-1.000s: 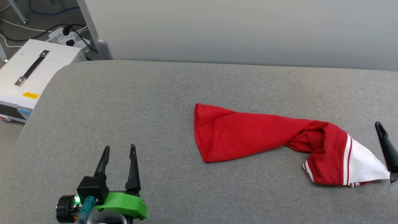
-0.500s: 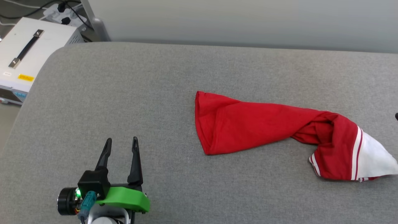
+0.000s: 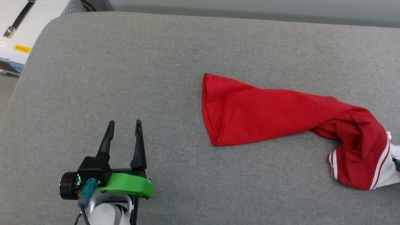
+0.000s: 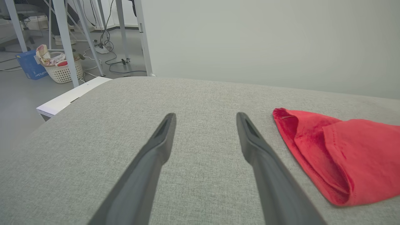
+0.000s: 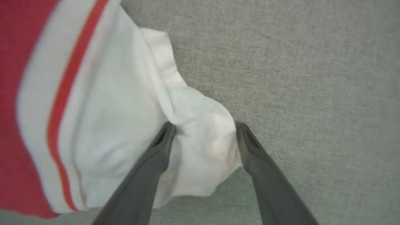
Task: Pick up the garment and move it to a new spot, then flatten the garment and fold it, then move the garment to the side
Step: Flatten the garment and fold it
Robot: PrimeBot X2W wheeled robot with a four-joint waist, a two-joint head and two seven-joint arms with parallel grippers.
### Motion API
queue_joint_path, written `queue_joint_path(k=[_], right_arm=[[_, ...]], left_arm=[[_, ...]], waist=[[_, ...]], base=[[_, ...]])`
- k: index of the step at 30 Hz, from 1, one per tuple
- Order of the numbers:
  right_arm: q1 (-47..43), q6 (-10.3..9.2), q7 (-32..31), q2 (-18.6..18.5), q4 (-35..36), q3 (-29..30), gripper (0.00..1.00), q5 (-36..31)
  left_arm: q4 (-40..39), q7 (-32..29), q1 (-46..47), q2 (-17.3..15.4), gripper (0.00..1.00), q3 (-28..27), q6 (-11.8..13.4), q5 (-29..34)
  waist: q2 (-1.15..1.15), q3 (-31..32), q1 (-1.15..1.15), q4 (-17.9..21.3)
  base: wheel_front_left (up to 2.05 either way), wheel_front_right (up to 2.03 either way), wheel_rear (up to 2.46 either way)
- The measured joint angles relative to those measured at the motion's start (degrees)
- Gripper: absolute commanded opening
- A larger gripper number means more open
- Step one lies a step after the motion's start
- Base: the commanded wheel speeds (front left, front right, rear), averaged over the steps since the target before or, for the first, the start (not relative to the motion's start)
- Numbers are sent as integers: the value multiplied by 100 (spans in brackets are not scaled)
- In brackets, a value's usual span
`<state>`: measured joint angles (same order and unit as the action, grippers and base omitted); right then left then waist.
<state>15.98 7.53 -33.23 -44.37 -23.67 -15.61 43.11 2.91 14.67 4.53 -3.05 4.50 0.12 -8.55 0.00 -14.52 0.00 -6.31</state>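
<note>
The garment point(image 3: 265, 115) is a red shirt lying bunched in a long twisted strip across the right half of the grey table point(image 3: 125, 62). Its white sleeve with red-striped trim reaches the right edge of the head view. My left gripper point(image 3: 124, 122) stands open at the lower left, well left of the shirt, with nothing between its fingers. In the left wrist view the left gripper point(image 4: 204, 116) points across bare cloth, the garment's red end point(image 4: 343, 156) to its right. My right gripper point(image 5: 204, 126) is open, its fingers straddling the tip of the garment's white sleeve point(image 5: 109, 109).
A white box with a black handle point(image 3: 18, 31) stands off the table's far left corner. A pale wall runs behind the table. On the floor beyond are metal legs point(image 4: 65, 40), a laundry basket point(image 4: 64, 67) and a blue box point(image 4: 31, 64).
The head camera has tipped downward, so table and shirt sit higher in the picture. The right finger seen beside the sleeve has nearly left the head view. The left gripper stays open.
</note>
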Motion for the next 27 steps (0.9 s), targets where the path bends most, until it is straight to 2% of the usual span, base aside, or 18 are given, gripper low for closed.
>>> queue_joint_path(k=[5, 6, 7, 13, 17, 22, 27], right_arm=[[144, 8, 136, -10, -497, -137, 100, 47], [175, 8, 180, -11, -531, -186, 92, 92], [184, 8, 281, -10, -553, -196, 0, 113], [214, 5, 1288, 104, -642, -127, 0, 470], [229, 4, 1987, -141, -468, 7, 0, 517], [306, 2, 2622, -488, 282, 254, 0, 620], [324, 1, 2710, -528, 1377, 325, 0, 521]], left_arm=[[14, 0, 5, 1, 100, -10, 19, -1], [25, 0, 5, 1, 100, -20, 19, -1], [29, 0, 5, 1, 100, -31, 21, -1], [51, 0, 0, 1, 100, -70, 37, 0], [55, 0, -15, 2, 100, -88, 36, 2], [65, 0, -120, 2, 100, -120, 36, 3], [81, 0, -258, 2, 100, -134, 34, 4]], waist=[[0, -125, 0, -59], [0, -121, 0, -60], [0, -112, 0, -58], [0, 67, 0, 2], [0, 235, 0, 26], [0, 485, 0, 33], [0, 708, 0, 11]], base=[[0, 0, 0], [0, 0, 0], [0, 0, 0], [0, 0, 0], [0, 0, 0], [0, 0, 0], [0, 0, 0]])
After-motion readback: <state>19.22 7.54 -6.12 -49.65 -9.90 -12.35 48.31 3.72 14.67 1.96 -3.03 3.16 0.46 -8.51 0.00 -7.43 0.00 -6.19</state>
